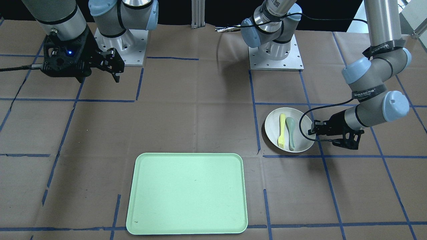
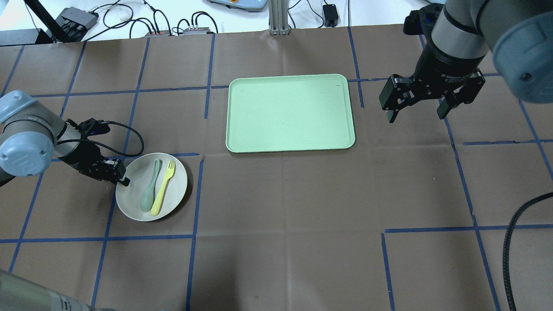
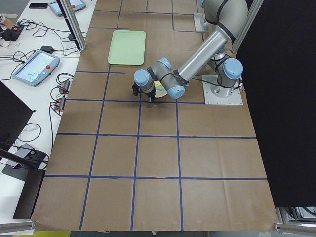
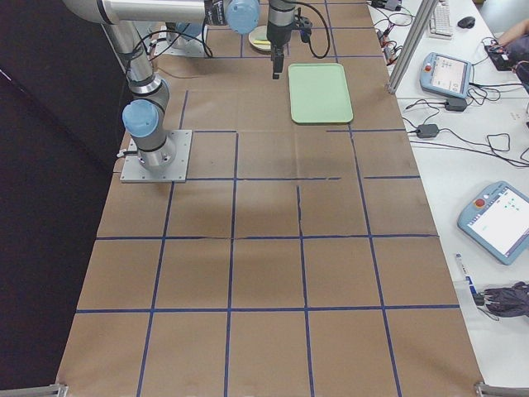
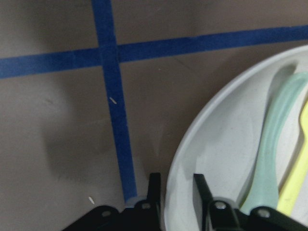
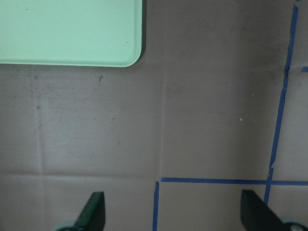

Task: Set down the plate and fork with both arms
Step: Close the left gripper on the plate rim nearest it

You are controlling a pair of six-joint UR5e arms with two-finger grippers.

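Observation:
The off-white plate (image 2: 131, 196) rests on the table at my left, with the pale-yellow fork (image 2: 163, 188) and a grey-green spoon (image 2: 150, 190) lying in it side by side. My left gripper (image 2: 123, 178) is low at the plate's near-left rim. In the left wrist view (image 5: 175, 192) its fingers stand close together, one outside and one inside the rim of the plate (image 5: 216, 159), closing on it. My right gripper (image 2: 417, 113) hangs open and empty above the table, right of the tray. The fork (image 1: 282, 130) also shows in the front-facing view.
The mint-green tray (image 2: 289, 112) lies flat at the table's middle, far side, with nothing in it. Its corner shows in the right wrist view (image 6: 67, 29). Blue tape lines cross the brown paper. Arm bases stand at the robot's side.

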